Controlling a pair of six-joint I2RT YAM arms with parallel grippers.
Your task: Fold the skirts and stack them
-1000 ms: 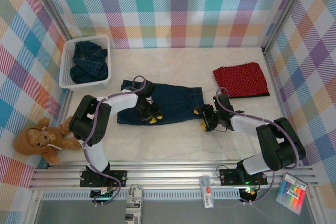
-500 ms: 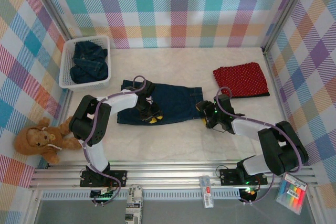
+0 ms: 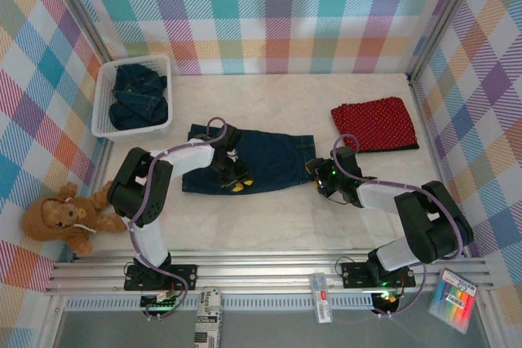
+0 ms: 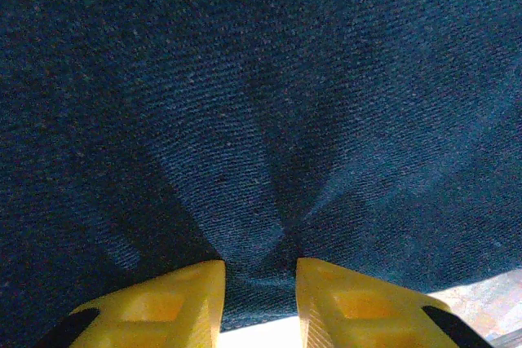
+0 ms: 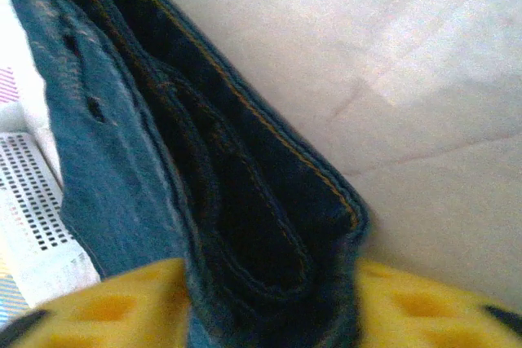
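Skirt [image 3: 269, 156] lies mid-table [image 3: 269, 226]; left gripper [image 3: 237, 183] on its near edge, right gripper [image 3: 313, 174] at its right end; folded skirt [image 3: 375, 124] behind, further right; basket [image 3: 103, 103] far left, more skirts [image 3: 139, 99] in it; toy [image 3: 61, 218] beyond the table's left edge.

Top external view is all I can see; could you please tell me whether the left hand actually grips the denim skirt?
Observer: No. The left wrist view shows the left hand open over a pucker of the denim skirt near its edge.
Operator: Thank you; and the right hand?
Observer: The right wrist view shows the right hand closing on that skirt's folded edge, several layers thick with orange stitching.
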